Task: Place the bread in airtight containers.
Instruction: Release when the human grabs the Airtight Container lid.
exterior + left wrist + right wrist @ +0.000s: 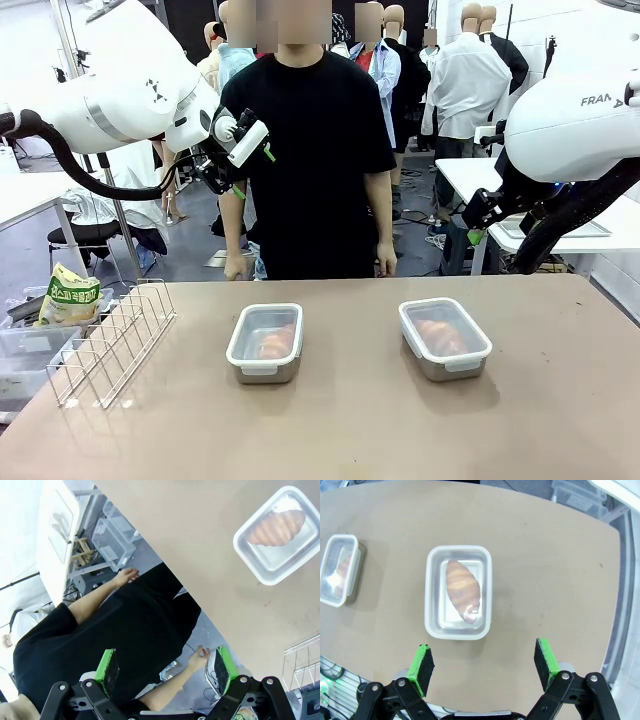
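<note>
Overhead, croissant [463,592] inside lidded container [458,592]; front glare-blurred.

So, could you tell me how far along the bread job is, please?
It looks finished: each container, left and right, holds a croissant under a lid. Nothing is in hand: the left gripper and right gripper are open, raised off the table. No loose bread in sight.
</note>
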Robot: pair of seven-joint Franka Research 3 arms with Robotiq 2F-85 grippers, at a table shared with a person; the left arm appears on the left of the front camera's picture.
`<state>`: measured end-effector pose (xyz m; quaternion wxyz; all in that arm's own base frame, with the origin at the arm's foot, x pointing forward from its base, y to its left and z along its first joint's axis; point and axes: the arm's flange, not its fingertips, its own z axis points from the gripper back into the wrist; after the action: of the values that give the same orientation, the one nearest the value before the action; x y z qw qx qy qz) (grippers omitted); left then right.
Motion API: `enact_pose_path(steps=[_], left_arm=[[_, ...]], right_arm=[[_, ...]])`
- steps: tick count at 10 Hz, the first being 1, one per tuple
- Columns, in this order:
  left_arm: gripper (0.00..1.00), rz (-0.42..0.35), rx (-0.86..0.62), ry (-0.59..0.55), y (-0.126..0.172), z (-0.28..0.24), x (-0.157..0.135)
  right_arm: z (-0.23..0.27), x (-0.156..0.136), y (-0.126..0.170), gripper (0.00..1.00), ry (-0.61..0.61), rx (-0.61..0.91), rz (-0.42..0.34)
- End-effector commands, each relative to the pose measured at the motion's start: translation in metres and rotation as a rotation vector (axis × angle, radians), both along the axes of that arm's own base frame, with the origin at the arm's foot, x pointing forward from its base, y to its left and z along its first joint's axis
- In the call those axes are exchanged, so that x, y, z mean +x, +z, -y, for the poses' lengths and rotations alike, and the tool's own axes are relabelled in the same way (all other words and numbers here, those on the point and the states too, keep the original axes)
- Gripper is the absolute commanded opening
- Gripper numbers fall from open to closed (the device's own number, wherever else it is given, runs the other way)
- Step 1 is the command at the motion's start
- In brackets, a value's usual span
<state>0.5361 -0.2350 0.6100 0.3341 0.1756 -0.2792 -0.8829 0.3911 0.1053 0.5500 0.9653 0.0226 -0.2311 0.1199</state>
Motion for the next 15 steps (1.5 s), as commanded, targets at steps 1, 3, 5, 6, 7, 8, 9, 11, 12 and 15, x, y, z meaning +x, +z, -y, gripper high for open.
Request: enact_pose_path(steps=[1,3,5,6,7,8,9,11,12,15], left_arm=[[1.0,-0.001,0.0,0.001,0.0007,-0.0008,-0.0003],[1.0,-0.001,0.0,0.001,0.0007,-0.0008,-0.0003],[1.0,-0.001,0.0,0.001,0.0007,-0.0008,-0.0003],[1.0,-0.001,0.0,0.001,0.0007,-0.0008,-0.0003],[1.0,-0.001,0.0,0.001,0.0007,-0.0008,-0.0003],[1.0,-0.001,0.0,0.001,0.0007,-0.0008,-0.0003],[1.0,-0.001,0.0,0.001,0.0007,-0.0008,-0.0003],[1.0,-0.001,0.0,0.001,0.0007,-0.0008,-0.0003],[1.0,-0.001,0.0,0.001,0.0007,-0.0008,-0.0003],[1.0,-0.001,0.0,0.001,0.0007,-0.0008,-0.0003]], right_arm=[[0.0002,0.0,-0.0006,1.0,0.0,0.001,0.0],[0.0002,0.0,-0.0006,1.0,0.0,0.001,0.0],[0.0002,0.0,-0.0006,1.0,0.0,0.001,0.0],[0.0002,0.0,-0.0006,1.0,0.0,0.001,0.0],[0.0002,0.0,-0.0006,1.0,0.0,0.001,0.0],[0.0002,0.0,-0.0006,1.0,0.0,0.001,0.0],[0.0002,0.0,-0.0006,1.0,0.0,0.001,0.0],[0.0002,0.0,-0.0006,1.0,0.0,0.001,0.0],[0.0002,0.0,-0.0006,1.0,0.0,0.001,0.0],[0.0002,0.0,-0.0006,1.0,0.0,0.001,0.0]])
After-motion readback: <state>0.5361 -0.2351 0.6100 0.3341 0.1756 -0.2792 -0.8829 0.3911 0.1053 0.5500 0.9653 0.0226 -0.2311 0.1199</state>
